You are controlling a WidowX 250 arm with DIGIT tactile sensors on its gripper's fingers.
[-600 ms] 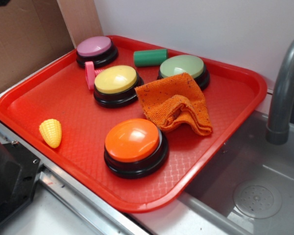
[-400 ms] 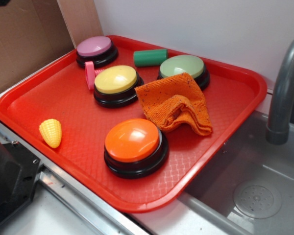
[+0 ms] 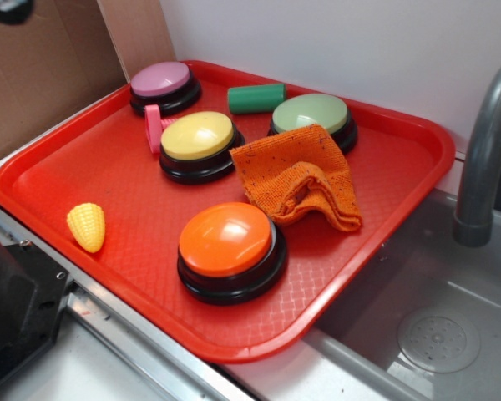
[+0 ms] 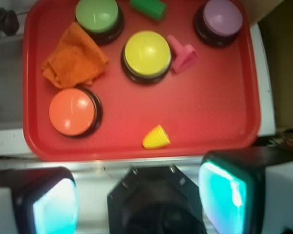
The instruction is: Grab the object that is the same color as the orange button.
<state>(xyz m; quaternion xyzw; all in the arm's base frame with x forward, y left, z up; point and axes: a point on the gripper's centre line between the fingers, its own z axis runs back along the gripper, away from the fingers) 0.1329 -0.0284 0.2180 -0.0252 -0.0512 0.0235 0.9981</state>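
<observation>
Two finger pads (image 4: 222, 195) show at the bottom of the wrist view, spread wide with empty air between them, so the gripper (image 4: 139, 197) is open and holding nothing. It hangs high above the near rim of the red tray (image 4: 219, 122), camera looking straight down. In the exterior view only a dark sliver of the arm shows at the top left corner, well clear of everything.

From the jaws, the orange cloth (image 4: 74, 61) lies ahead and off to the left in the wrist view, well apart, past the orange button (image 4: 72, 111). It sits crumpled between the orange button and the green button (image 4: 97, 14), just beside the yellow button (image 4: 147, 53). In the exterior view the orange cloth (image 3: 296, 175) overlaps the green button's (image 3: 314, 115) front edge, and its folded long side runs toward the tray's right rim.

My read: reach just started; needs a long diagonal travel, then descent. The yellow toy corn (image 4: 156, 137) lies nearest the jaws but is irrelevant.
</observation>
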